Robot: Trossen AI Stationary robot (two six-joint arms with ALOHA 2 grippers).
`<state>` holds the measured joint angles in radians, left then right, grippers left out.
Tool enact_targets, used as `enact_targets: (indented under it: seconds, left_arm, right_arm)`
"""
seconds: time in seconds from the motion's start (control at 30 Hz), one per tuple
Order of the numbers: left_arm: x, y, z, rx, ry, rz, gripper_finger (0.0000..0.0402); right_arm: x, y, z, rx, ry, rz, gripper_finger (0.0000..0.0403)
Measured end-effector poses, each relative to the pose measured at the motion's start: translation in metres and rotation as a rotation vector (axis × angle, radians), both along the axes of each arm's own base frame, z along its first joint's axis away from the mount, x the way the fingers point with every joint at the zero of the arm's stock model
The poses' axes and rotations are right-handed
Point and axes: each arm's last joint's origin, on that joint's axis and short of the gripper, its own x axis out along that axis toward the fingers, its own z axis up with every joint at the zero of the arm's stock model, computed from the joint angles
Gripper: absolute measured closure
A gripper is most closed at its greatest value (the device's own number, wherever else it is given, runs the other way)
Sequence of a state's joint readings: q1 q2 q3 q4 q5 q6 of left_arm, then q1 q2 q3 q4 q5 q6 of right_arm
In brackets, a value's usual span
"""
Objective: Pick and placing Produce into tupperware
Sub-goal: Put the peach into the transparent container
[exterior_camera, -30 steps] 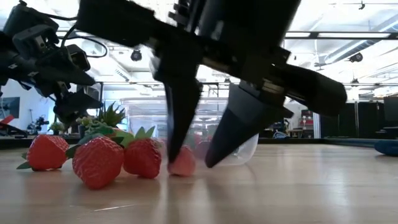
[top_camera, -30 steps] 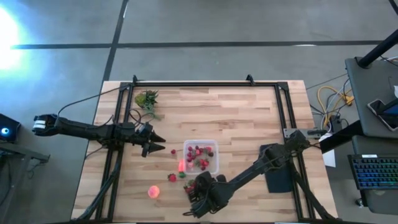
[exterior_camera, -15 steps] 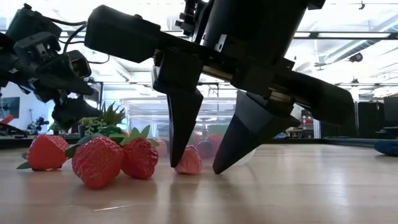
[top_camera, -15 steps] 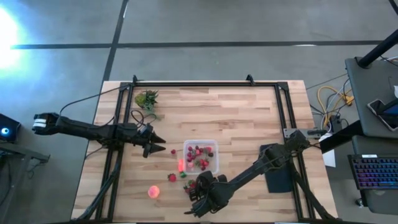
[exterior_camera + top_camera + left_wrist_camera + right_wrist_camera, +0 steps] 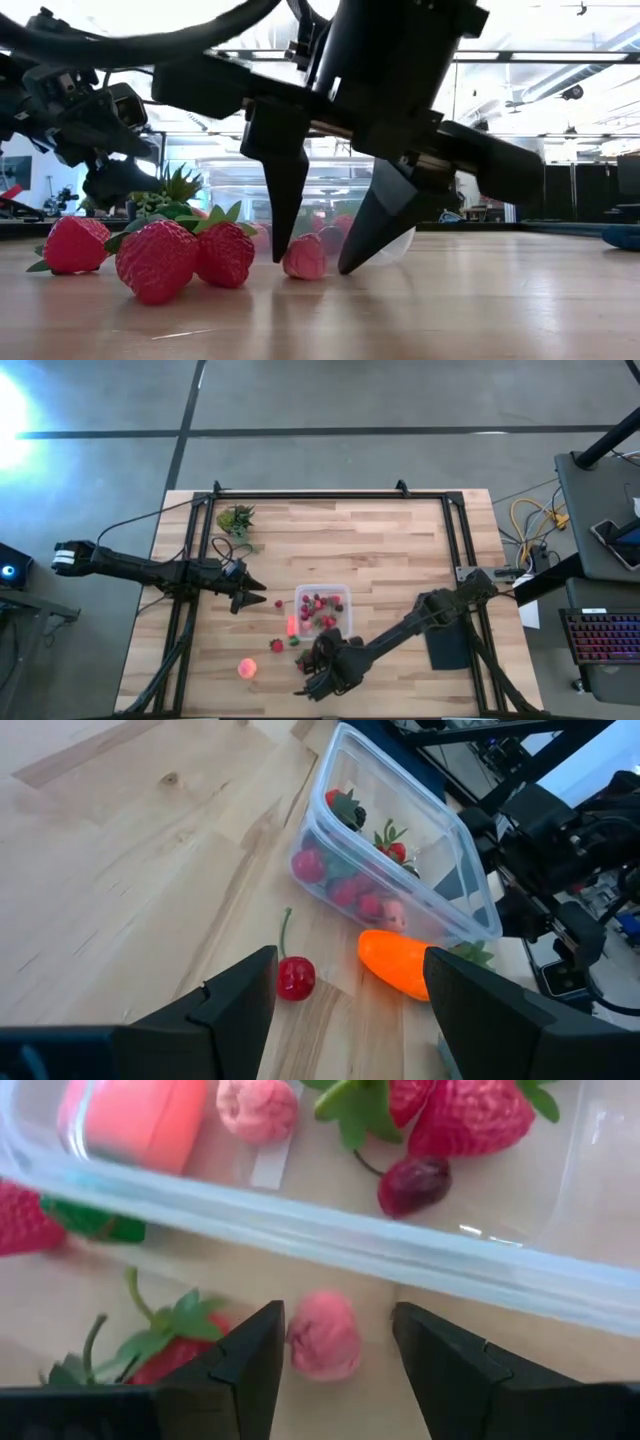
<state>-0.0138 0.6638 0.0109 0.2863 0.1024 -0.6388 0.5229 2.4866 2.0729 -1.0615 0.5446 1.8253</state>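
The clear tupperware (image 5: pixel 322 611) stands mid-table with several berries inside. Just on its near side, my right gripper (image 5: pixel 315 262) points down, open, one finger on each side of a small pink berry (image 5: pixel 325 1335) that lies on the wood. To the left of the berry lie three red strawberries (image 5: pixel 157 260). A round orange-pink fruit (image 5: pixel 246 668) sits near the front edge. My left gripper (image 5: pixel 350 1010) hovers open, with nothing in it, left of the tupperware (image 5: pixel 400 860), above a red cherry (image 5: pixel 296 978) and an orange piece (image 5: pixel 400 963). My right gripper has one fingertip (image 5: pixel 283 250) close against the pink berry's side (image 5: pixel 292 260); I cannot tell whether it touches. The other fingertip (image 5: pixel 350 262) stands apart from the berry. The berry rests on the table.
A green leafy clump (image 5: pixel 237 519) lies at the far left of the table. A flat black pad (image 5: pixel 447 640) lies at the right, under my right arm. Black rails (image 5: pixel 330 495) frame the wooden top. Bare wood stretches across the far half.
My right gripper's fingers have spread a little wider on either side of the pink berry, which stays on the table.
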Motion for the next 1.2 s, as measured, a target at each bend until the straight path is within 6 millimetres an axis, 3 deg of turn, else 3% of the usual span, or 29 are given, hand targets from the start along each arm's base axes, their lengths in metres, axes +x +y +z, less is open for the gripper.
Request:
enact_targets:
  seconds: [0.2,0.67,1.2]
  left_arm:
    - [0.0,0.0,-0.001,0.0,0.01,0.0,0.0164]
    - [0.002,0.0,0.002,0.0,-0.017,0.0,0.0164]
    - [0.003,-0.001,-0.001,-0.061,0.008,0.006,0.0164]
  right_arm:
    - [0.002,-0.006,-0.001,-0.006,0.0,-0.02,0.0222]
    - [0.005,-0.007,0.002,0.015,-0.014,-0.033,0.0295]
    - [0.007,0.005,0.005,0.115,-0.006,0.029,0.0247]
